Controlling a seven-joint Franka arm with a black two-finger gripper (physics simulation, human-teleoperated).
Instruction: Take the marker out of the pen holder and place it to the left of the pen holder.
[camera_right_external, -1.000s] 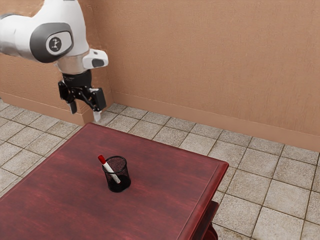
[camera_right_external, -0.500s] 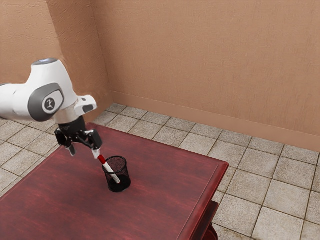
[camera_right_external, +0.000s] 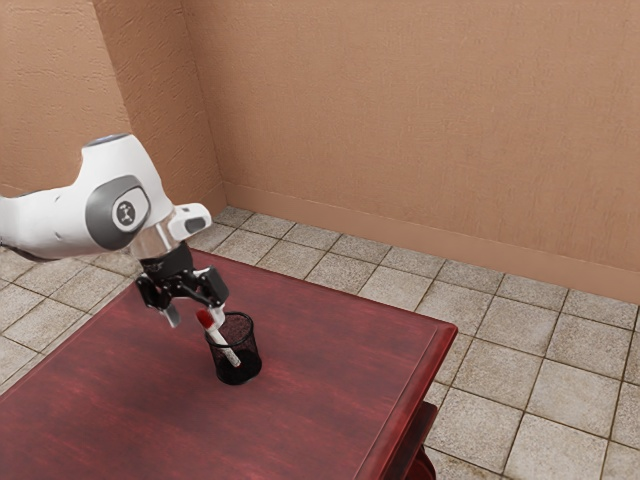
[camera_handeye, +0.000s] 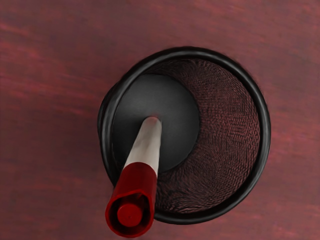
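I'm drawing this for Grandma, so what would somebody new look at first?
Probably the bright red cap of the marker, poking up past the rim of the black mesh pen holder. Next, the big white arm coming from the exterior view's left, with its black gripper open near the cap.

Tiled floor (camera_right_external: 566, 400) separates red table (camera_right_external: 320, 400) from tan wall (camera_right_external: 420, 130).

The black mesh pen holder (camera_right_external: 245, 368) stands upright on the surface (camera_right_external: 335, 375). The white, red-capped marker (camera_handeye: 140, 172) leans inside, cap up.
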